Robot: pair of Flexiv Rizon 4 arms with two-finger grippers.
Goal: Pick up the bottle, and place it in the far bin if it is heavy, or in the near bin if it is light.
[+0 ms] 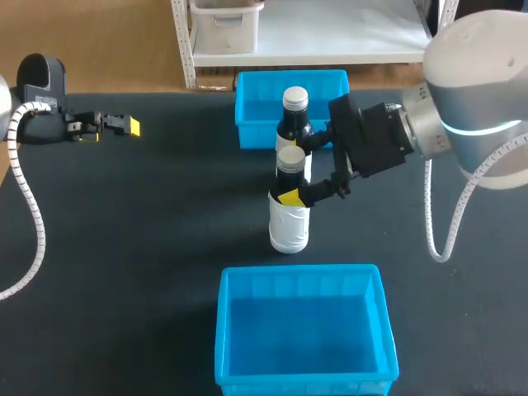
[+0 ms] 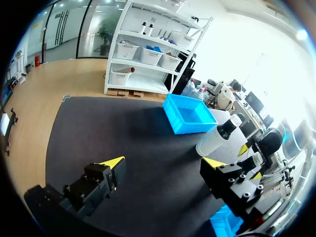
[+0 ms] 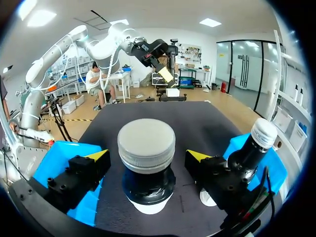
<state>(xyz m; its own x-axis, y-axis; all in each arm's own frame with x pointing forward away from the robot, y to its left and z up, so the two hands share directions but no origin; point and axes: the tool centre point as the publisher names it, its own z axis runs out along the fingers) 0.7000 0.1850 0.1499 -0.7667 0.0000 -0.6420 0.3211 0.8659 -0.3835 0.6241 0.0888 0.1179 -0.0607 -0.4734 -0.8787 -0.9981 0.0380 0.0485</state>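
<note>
The bottle (image 1: pixel 289 210) stands between far bin (image 1: pixel 252 111) and near bin (image 1: pixel 224 330), right gripper (image 3: pixel 148 157) astride its neck, fingers apart and not clamping it, while the left gripper (image 1: pixel 124 125) sits well aside, spread wide.

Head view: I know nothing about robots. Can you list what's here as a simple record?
near bottle: upright, between the open fingers of the right hand
second bottle: upright on the mat, just behind it
far bin: blue, nothing seen inside
near bin: blue, empty
left hand: open, holding nothing, off to the side
</note>
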